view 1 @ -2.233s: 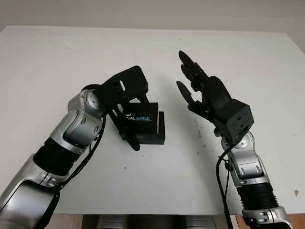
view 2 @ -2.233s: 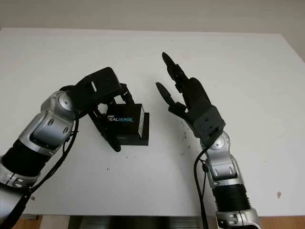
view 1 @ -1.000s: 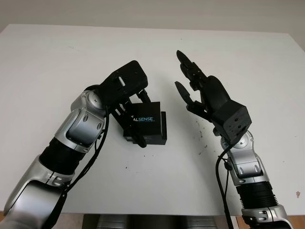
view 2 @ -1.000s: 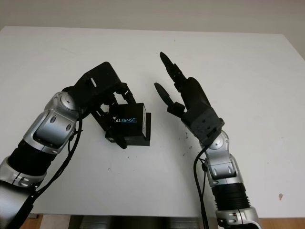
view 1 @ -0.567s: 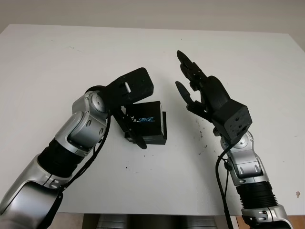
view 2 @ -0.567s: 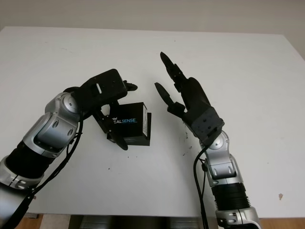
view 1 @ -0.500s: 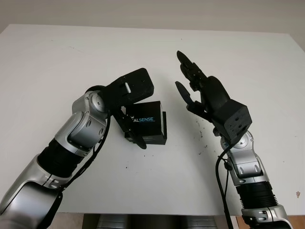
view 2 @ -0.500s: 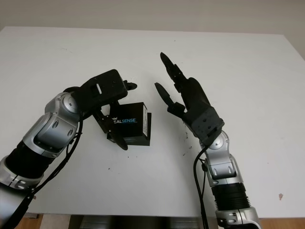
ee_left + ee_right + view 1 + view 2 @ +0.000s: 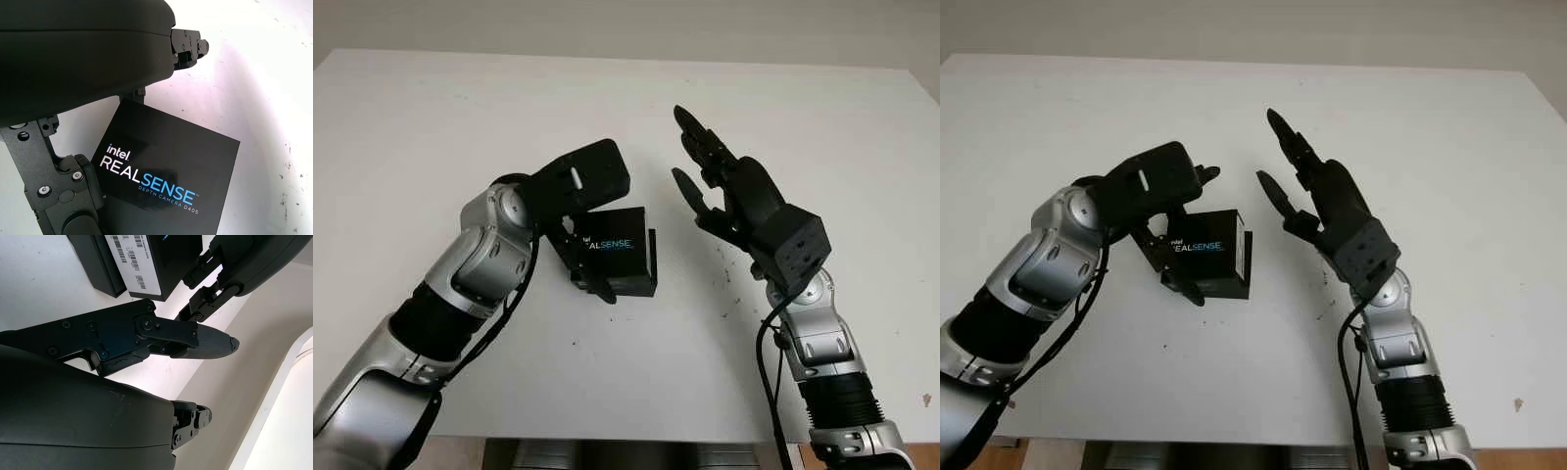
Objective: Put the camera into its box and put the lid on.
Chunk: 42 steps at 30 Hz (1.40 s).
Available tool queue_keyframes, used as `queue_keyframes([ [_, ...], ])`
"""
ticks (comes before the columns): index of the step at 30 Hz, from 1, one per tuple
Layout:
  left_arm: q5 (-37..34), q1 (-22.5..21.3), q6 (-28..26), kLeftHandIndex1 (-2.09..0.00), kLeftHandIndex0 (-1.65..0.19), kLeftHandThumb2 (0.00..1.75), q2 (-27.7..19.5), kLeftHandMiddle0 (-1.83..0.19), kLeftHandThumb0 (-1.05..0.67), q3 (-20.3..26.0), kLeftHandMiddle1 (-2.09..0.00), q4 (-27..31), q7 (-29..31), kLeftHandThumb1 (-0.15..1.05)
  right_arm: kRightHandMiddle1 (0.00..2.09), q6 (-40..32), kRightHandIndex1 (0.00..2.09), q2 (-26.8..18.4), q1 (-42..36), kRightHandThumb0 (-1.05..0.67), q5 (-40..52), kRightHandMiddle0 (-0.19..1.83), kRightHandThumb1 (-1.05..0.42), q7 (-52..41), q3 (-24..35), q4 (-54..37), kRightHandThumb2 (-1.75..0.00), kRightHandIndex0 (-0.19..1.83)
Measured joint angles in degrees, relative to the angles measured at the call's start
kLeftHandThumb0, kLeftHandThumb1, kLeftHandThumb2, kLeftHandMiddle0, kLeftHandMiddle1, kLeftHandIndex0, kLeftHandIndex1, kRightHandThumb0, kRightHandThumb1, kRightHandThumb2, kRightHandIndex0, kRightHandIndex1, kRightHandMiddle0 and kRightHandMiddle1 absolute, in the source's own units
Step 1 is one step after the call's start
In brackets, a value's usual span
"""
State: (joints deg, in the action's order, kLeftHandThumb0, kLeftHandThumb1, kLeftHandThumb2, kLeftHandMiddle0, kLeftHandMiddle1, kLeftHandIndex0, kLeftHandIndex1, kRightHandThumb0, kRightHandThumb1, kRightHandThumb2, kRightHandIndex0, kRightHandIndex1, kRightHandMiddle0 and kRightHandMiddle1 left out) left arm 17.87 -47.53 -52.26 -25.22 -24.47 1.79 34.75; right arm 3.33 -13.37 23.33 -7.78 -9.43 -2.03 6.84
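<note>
**Robot hand works the lid onto a camera box**

A white table [image 9: 431,127] carries a black box [image 9: 651,264] at its centre. The left hand [image 9: 576,196] hovers at the box's left side, its fingers [image 9: 595,284] now open, letting go of the printed lid [image 9: 612,245], which sits over the box. The right hand [image 9: 729,191] is raised just to the right of the box, open and holding nothing.
</note>
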Motion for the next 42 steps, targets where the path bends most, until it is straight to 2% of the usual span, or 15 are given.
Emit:
queue_keyframes([
  [10,-0.82,-1.97,0.23,0.00,0.19,0.38,0.86,0.11,-0.57,-0.25,-0.02,-2.71,0.20,1.05,0.06,-0.14,0.05,0.07,0.00,-0.71,0.20,0.11,-1.05,-0.06,-0.05,-0.01,-0.53,0.11],
  [20,-0.70,-2.00,5.07,0.00,0.19,0.38,1.37,0.08,-0.59,-0.93,-0.05,-4.48,-0.07,1.05,0.06,-0.21,0.05,0.13,-0.01,-0.71,0.31,0.12,-1.05,0.00,-0.03,0.00,-0.52,0.12],
  [26,-0.82,-2.00,5.15,0.00,0.19,0.37,2.07,0.06,-0.59,-0.74,-0.07,-5.09,-0.64,1.05,0.06,-0.22,0.05,0.13,-0.01,-0.72,0.23,0.12,-1.05,0.19,-0.03,-0.01,-0.52,0.12],
  [32,-1.78,-2.20,2.17,0.00,0.19,0.36,3.12,0.06,-0.60,0.41,-0.06,-5.18,-1.03,1.05,0.07,-0.34,0.06,0.12,0.00,-0.72,-0.08,0.13,-1.05,0.22,-0.01,-0.01,-0.52,0.12],
  [37,-2.25,-2.95,-0.79,0.00,0.19,0.37,3.73,0.17,-0.60,0.53,-0.01,-5.16,-1.17,1.05,0.06,-0.34,0.06,0.13,0.00,-0.73,-0.08,0.13,-1.05,0.21,0.05,0.00,-0.52,0.12],
  [42,-3.30,-3.07,-1.66,0.00,0.19,0.36,4.15,0.14,-0.62,1.03,-0.03,-5.16,-2.04,1.05,0.07,-0.32,0.06,0.13,0.00,-0.72,-0.08,0.13,-1.05,0.18,0.06,0.08,-0.52,0.13],
])
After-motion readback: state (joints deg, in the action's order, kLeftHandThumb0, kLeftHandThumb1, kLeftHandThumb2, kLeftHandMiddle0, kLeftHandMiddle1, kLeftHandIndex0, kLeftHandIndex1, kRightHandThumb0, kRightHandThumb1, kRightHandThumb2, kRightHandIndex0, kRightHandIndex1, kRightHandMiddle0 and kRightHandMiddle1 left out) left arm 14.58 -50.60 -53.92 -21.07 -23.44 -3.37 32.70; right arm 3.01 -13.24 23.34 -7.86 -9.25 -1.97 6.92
